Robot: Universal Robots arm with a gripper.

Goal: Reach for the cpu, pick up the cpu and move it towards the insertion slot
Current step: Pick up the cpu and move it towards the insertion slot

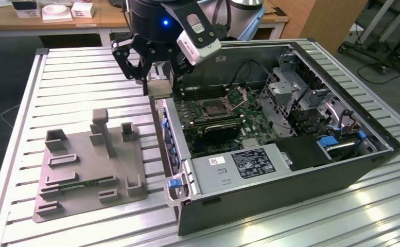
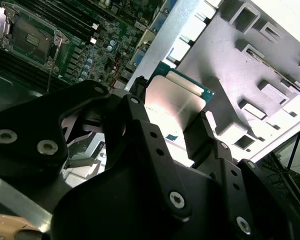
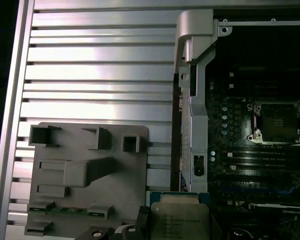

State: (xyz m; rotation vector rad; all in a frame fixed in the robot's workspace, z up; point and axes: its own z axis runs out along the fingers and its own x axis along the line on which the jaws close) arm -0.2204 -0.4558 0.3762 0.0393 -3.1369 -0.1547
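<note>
Exterior view high, oblique; both wrist views close above motherboard (image 3: 250, 150).

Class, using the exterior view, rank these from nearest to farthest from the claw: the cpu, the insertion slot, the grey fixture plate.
1. cpu: held in the claw, over the case's edge.
2. insertion slot: inside the case, toward the exterior view's right of the claw.
3. grey fixture plate: on the table, toward the exterior view's lower left.

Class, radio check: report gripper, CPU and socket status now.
Gripper shut on the cpu, held above the case wall. Insertion slot open, lid up. Nothing seen between the two.
</note>
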